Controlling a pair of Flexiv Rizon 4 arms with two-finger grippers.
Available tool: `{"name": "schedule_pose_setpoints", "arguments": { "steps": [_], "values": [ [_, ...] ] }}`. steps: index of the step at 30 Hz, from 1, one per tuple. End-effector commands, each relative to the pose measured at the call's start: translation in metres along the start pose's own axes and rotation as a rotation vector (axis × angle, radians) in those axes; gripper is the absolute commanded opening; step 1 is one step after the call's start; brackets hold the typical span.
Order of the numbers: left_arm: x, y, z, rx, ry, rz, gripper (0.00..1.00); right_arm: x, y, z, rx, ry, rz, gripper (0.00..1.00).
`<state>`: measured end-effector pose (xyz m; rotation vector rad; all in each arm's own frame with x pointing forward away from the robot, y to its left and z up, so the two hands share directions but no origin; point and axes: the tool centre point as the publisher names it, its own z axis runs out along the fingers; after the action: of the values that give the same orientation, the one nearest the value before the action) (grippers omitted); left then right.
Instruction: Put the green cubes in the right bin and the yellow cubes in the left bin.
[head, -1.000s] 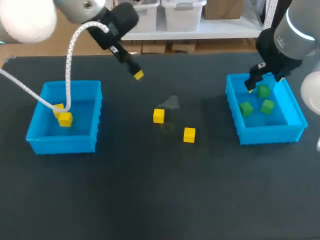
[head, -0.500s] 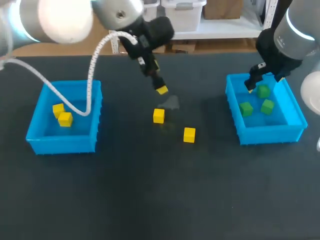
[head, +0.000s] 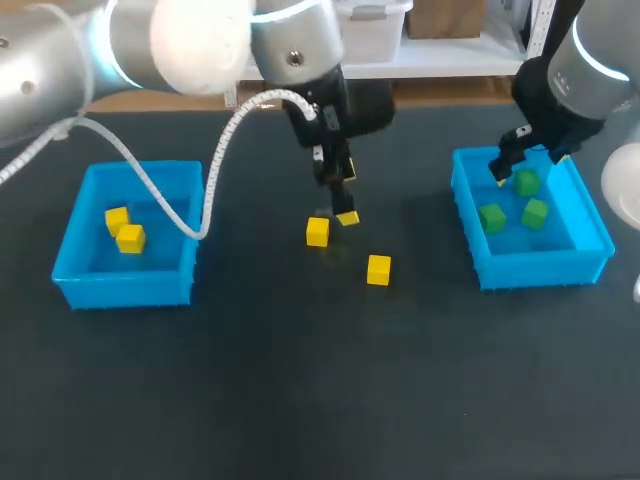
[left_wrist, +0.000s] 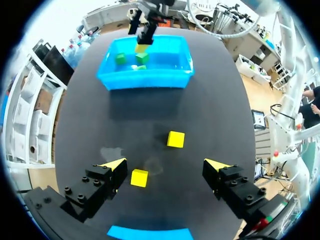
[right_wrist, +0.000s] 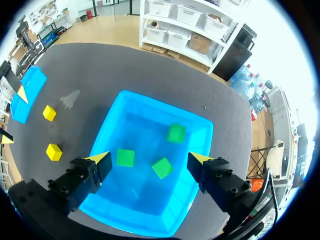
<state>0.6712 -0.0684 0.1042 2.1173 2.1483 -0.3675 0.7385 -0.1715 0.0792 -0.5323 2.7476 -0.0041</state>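
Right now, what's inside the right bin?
Three green cubes lie loose in the right bin. The open right gripper above it covers the bin's near corners in the wrist view.

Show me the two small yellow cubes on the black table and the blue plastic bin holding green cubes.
Left yellow cube (head: 317, 232): head view, top face.
Right yellow cube (head: 378, 270): head view, top face.
Blue plastic bin (head: 540, 270): head view, front wall.
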Motion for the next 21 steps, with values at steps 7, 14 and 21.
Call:
{"name": "schedule_pose_setpoints", "arguments": {
  "steps": [7,14,21],
  "values": [
    [-0.005,-0.006,0.02,0.043,0.068,0.04,1.0,0.001,0.0,0.0,0.001,-0.002,0.001,1.0],
    [-0.004,-0.014,0.04,0.044,0.121,0.064,1.0,0.001,0.0,0.0,0.001,-0.002,0.001,1.0],
    [-0.007,-0.013,0.061,0.041,0.155,0.04,1.0,0.001,0.0,0.0,0.001,-0.002,0.001,1.0]
  ]
}}
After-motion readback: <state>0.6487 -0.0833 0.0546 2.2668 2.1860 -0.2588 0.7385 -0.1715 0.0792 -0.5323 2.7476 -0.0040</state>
